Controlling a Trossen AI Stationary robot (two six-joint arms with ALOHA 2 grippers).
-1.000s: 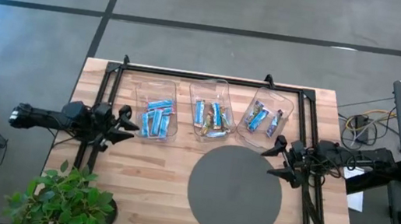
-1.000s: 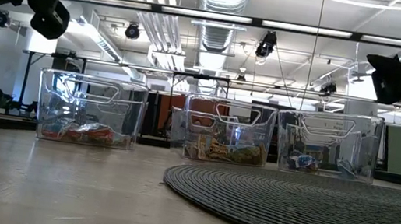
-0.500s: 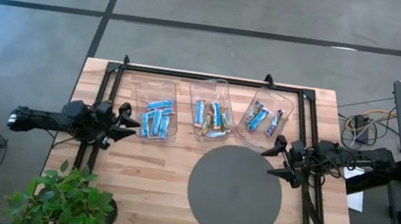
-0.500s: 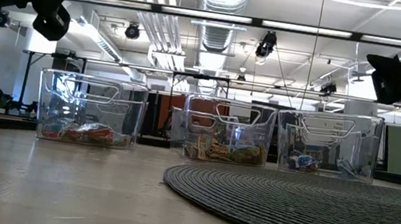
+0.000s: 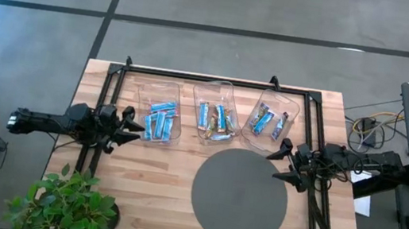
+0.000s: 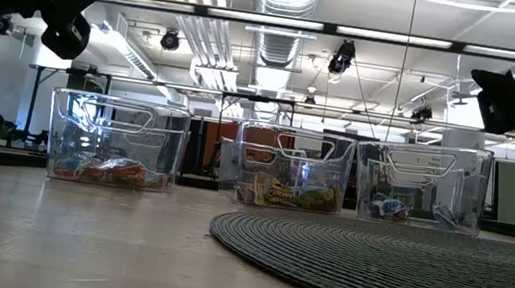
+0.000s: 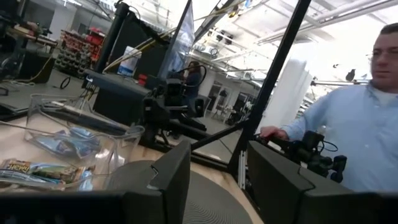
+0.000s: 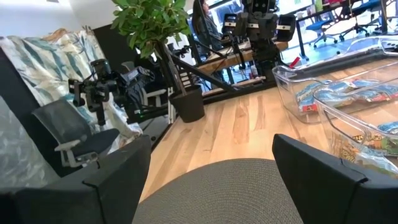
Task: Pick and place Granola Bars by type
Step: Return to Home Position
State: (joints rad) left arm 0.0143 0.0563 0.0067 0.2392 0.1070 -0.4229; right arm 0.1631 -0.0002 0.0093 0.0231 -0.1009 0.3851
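- The left hand hangs above the bench at the left middle of the overhead frame. Its two fingers are spread apart with nothing between them, and it sits just beside the left bin.
- The right hand hangs at the right middle of the same frame, fingers likewise parted and empty. It is at the upper right rim of the round grey mat and just below the right bin.
- From bench level, both hands show in the top corners of the frame, higher than the bin rims.
- Three clear bins stand in a row across the upper centre of the overhead frame, with the middle bin between the other two.
- The Granola Bars lie inside the bins. In the bench-level frame, red-wrapped bars are in the bin at left, tan-wrapped bars in the centre bin and blue-wrapped bars in the bin at right.
- A potted plant stands at the lower left of the overhead frame.
- A person in a pale blue shirt shows at the right edge of the left wrist frame, beyond the bench.
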